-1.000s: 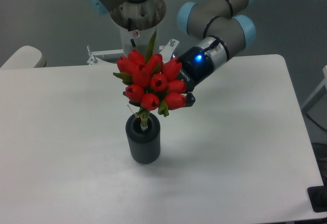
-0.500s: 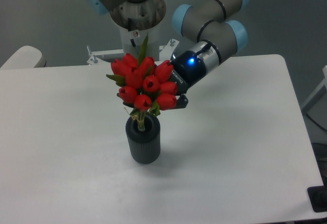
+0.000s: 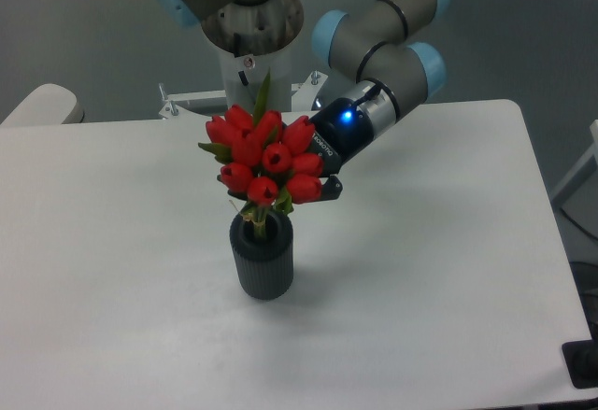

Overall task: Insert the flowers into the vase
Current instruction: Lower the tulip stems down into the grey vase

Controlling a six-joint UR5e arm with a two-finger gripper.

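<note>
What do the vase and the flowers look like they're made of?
The vase: dark grey, matte, finely ribbed sides, probably plastic or rubber. The flowers: uniform, glossy red buds in a tight bunch with stiff green leaves, likely artificial plastic or foam, though that's a guess.

1. The flowers (image 3: 265, 160) are forming a tight bunch of red tulip buds, with a few green leaves poking out at the left and one tall leaf rising behind the top.
2. The bunch is leaning slightly left, spreading wider than the vase and sitting just above its mouth.
3. Their green stems are gathering below the buds and dipping into the mouth, near its middle.
4. The vase (image 3: 262, 261) is standing upright, a short dark grey cylinder with finely ribbed sides and a round open mouth.
5. It is casting a soft shadow to its right.
</note>
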